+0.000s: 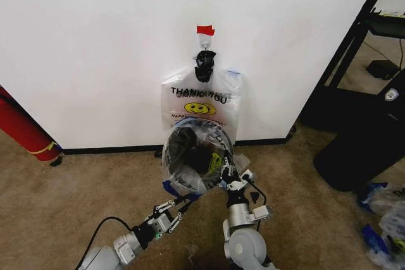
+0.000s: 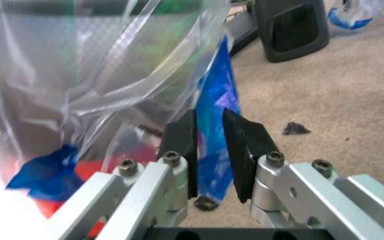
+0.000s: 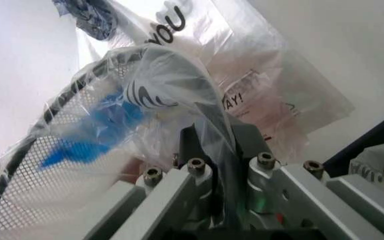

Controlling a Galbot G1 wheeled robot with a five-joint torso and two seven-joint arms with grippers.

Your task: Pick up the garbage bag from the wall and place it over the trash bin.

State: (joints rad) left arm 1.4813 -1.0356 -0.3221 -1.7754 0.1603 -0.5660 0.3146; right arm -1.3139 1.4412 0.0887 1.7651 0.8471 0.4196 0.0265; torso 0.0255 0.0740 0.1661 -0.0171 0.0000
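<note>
The left gripper (image 2: 209, 150) sits low by the near left side of the trash bin (image 1: 183, 156), and its two black fingers (image 2: 178, 137) are closing on a blue strip of the garbage bag (image 2: 215, 95), with only that thin strip between them. In the head view, this left gripper (image 1: 179, 207) reaches up from the bottom of the picture toward the bag's lower edge. The right gripper (image 1: 226, 178) is at the near right side of the bin, and in its wrist view the right gripper (image 3: 220, 145) has its fingers pinched tight on a fold of the clear plastic. The garbage bag (image 1: 202, 150) is pulled over the top of the bin, so the black mesh (image 3: 25, 185) shows through the see-through plastic, and blue patches (image 3: 92, 130) lie against the mesh. The bin stands on the brown carpet (image 1: 76, 194), close to the wall (image 1: 95, 42). Behind it, a second bag (image 1: 202, 102) with a yellow smiley and dark letters hangs flat on the wall from a small hook (image 1: 204, 43) under a piece of red tape (image 1: 205, 30). A red roll (image 1: 22, 128) leans at the left, and a black cabinet (image 1: 367, 143) stands at the right.
</note>
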